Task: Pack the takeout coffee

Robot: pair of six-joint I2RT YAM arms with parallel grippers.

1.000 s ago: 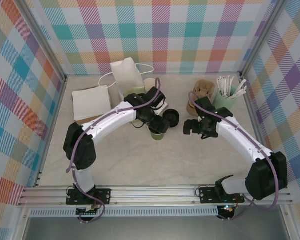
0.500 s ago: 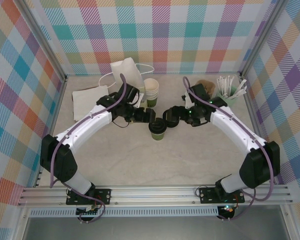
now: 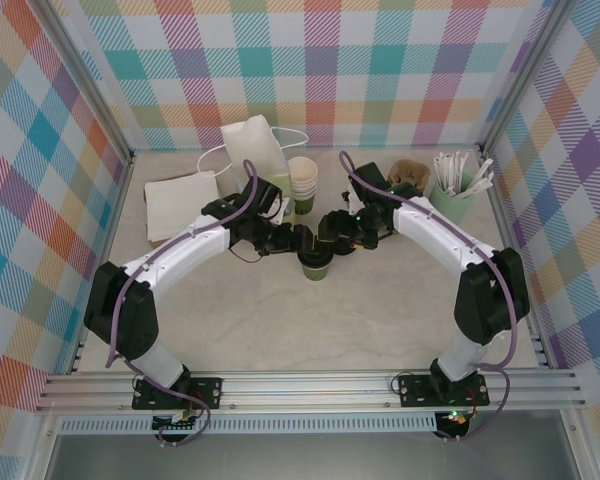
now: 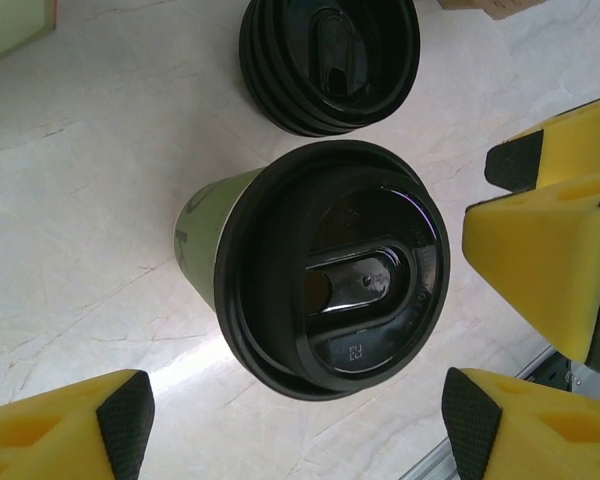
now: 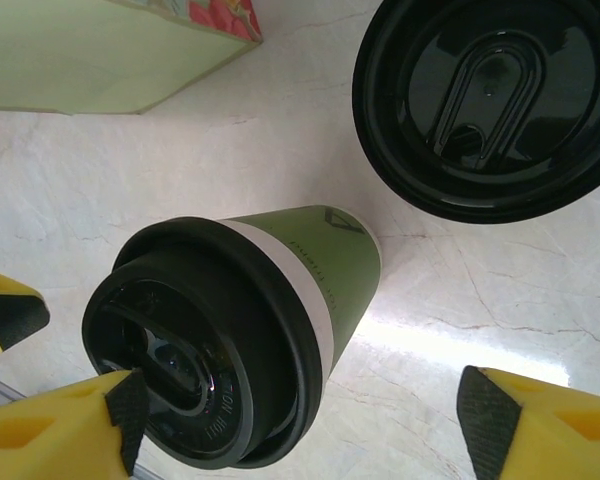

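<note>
The takeout coffee (image 3: pixel 317 263) stands upright on the pale table (image 3: pixel 280 320), mid-field and just in front of the two arms' meeting point, its black lid (image 4: pixel 330 290) apparently seated on the green cup. Both arms reach in from opposite sides, and I'd guess that is so one can steady the cup while the other takes it. The left gripper (image 4: pixel 298 415) is spread wide, its yellow pads (image 4: pixel 65 425) either side of the lid and clear of it. The right gripper (image 5: pixel 300 400) is also parted: one pad sits right at the lid's rim, perhaps brushing it, the other well off, so nothing is grasped. The white bag (image 3: pixel 255 145) stands at the back, presumably waiting to receive the cup, and a second bag (image 3: pixel 180 205) lies flat beside it. Counting: one lidded coffee, one stack of spare lids (image 4: pixel 330 55) just behind it (how many I cannot tell), one stack of plain cups (image 3: pixel 303 178), and one mint cup of sticks (image 3: pixel 452 190).
</note>
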